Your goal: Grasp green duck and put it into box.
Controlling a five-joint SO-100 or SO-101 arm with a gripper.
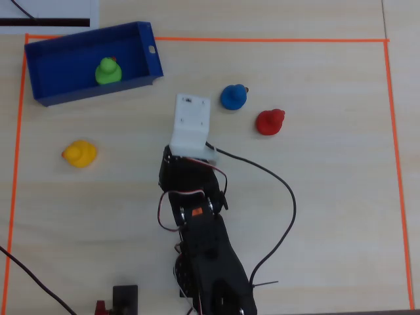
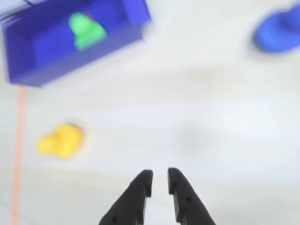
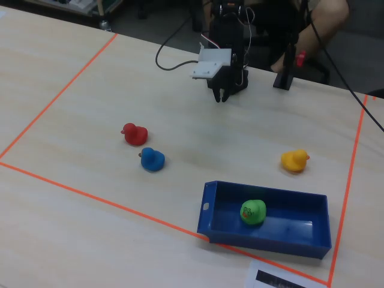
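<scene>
**Green duck at rest in the bin, gripper empty and apart from it**

Wrist view, left to right. An orange tape line ran down the far left. The blue bin lay ahead and to the left of the fingers, with the green duck sitting on its floor, touching no visible wall. The yellow duck stood on the table nearer the fingers, also to their left. The gripper showed two dark fingers set narrowly apart with nothing between them. The blue duck lay ahead and far right, partly cut off by the frame edge.

Overhead view. The red duck stood just right of the blue duck, ahead and right of the fingers; the wrist camera did not show it.

Judged from these positions, the task appeared complete. Remaining risk lay in the arm's next motion: a sweep leftward could clip the yellow duck or nudge the bin wall, and the trailing black cable could snag on a retreat.

Limits of the record. The wrist picture was blurred, so the green duck's beak and the bin's white mark were indistinct there. In the overhead view the white wrist bracket hid the fingertips entirely. In the fixed view the fingers appeared small and dark, their gap hard to judge.
</scene>
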